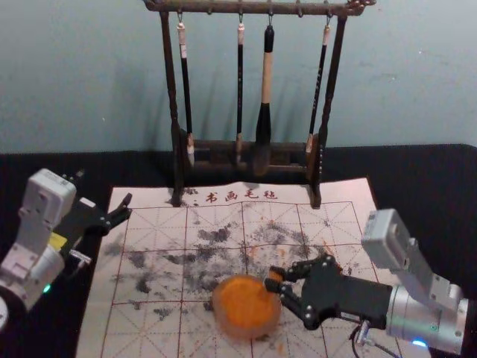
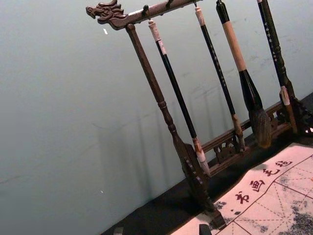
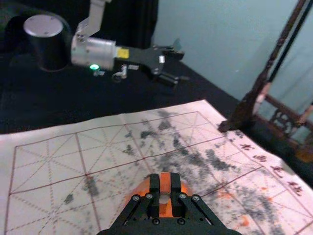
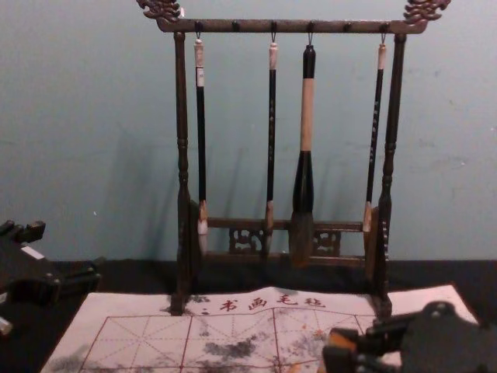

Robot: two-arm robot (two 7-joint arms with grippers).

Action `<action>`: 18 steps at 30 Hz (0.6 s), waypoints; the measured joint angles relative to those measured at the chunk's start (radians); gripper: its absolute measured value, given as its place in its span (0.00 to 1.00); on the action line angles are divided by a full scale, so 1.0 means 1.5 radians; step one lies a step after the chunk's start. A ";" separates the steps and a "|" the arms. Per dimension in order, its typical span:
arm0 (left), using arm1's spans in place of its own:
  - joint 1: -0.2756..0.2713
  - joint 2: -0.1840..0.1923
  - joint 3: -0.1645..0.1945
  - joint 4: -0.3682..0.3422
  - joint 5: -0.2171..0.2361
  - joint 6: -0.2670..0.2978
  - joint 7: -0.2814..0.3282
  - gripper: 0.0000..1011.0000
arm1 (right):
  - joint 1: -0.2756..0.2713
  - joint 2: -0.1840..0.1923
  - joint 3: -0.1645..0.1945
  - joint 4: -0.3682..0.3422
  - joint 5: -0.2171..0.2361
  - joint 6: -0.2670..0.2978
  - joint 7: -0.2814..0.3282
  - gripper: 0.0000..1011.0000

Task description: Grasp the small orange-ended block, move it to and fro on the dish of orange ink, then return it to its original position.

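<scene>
Red characters “书画毛毡” [image 1: 241,196] on the pale mat [image 1: 153,196]

On one black-covered table [image 1: 417,168], four brushes [image 1: 267,74] hung from one wooden rack [image 1: 209,7]; one gridded mat [image 1: 141,328], one dish of orange ink [image 1: 250,333] and one small block [image 3: 165,182] were counted before the rack.

Carved rack [image 1: 216,7], four hanging brushes [image 1: 266,78], smudged gridded mat [image 1: 153,332], black surface [image 1: 432,179], perhaps cloth, pale wall [image 1: 74,89]
</scene>
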 joint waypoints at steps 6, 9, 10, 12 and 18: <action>0.000 0.000 0.000 0.000 0.000 0.000 0.000 0.99 | 0.010 0.004 -0.021 0.001 -0.008 0.007 0.010 0.09; 0.000 0.000 0.000 0.000 0.000 0.000 0.000 0.99 | 0.019 0.005 -0.035 0.006 -0.016 0.009 0.016 0.09; 0.000 0.000 0.000 0.000 0.000 0.000 0.000 0.99 | 0.022 0.005 -0.040 0.008 -0.018 0.011 0.017 0.09; 0.000 0.000 0.000 0.000 0.000 0.000 0.000 0.99 | 0.023 0.005 -0.042 0.008 -0.019 0.011 0.018 0.09; 0.000 0.000 0.000 0.000 0.000 0.000 0.000 0.99 | 0.035 0.002 -0.058 0.019 -0.029 0.017 0.020 0.09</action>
